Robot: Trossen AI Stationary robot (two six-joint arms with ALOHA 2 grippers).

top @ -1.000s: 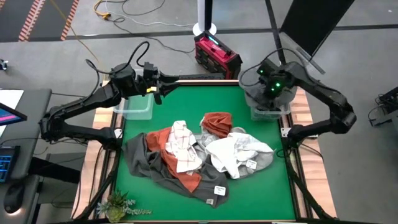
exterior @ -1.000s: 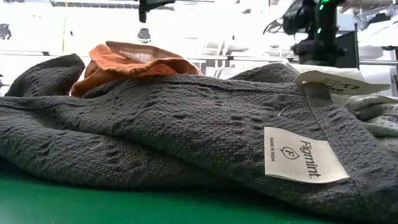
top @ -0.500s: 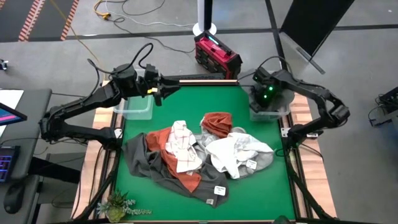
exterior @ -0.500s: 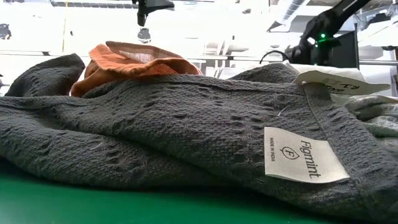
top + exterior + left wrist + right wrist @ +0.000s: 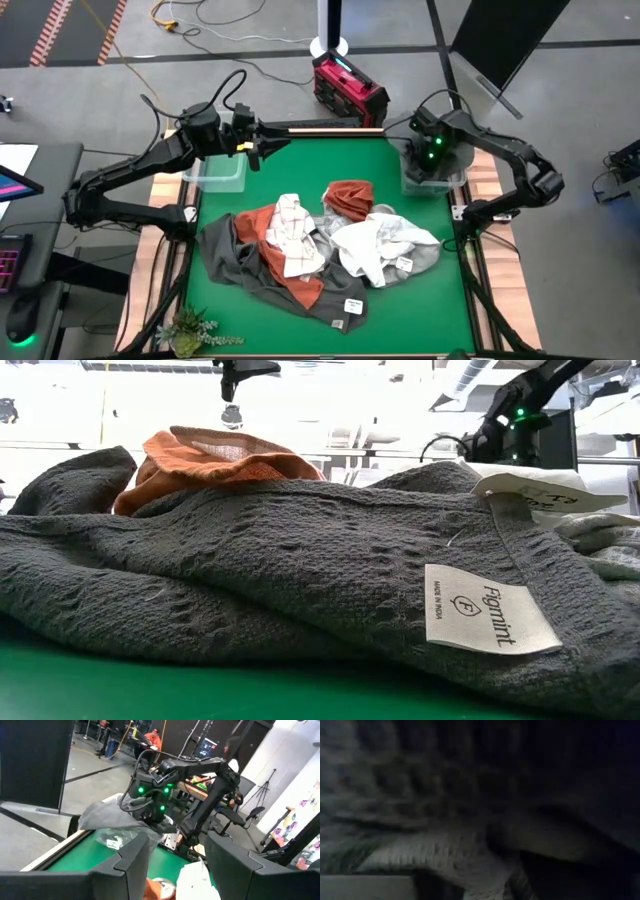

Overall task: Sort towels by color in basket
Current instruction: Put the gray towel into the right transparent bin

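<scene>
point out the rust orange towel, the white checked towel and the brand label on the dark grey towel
rust orange cloth towel (image 5: 349, 197): high view, middle of its bunched top
white towel with grey checks (image 5: 292, 233): high view, its centre fold
white brand label (image 5: 487, 607): low view, middle of the tag

Towels (image 5: 330, 250) heaped mid-table; right tool (image 5: 432, 160) over bin (image 5: 434, 180).

A heap of towels (image 5: 320, 255) lies mid-table (image 5: 300, 170), overlapping one another, with a labelled towel (image 5: 300, 560) nearest the low camera. Two bins stand at the far corners: the left bin (image 5: 215, 175) under the left gripper (image 5: 255, 150), the right bin (image 5: 432, 180) holding a towel (image 5: 107, 817) beneath the right gripper (image 5: 432, 160). A plant (image 5: 188, 330) sits at the near-left corner; a box (image 5: 348, 90) rests on the floor behind.
</scene>
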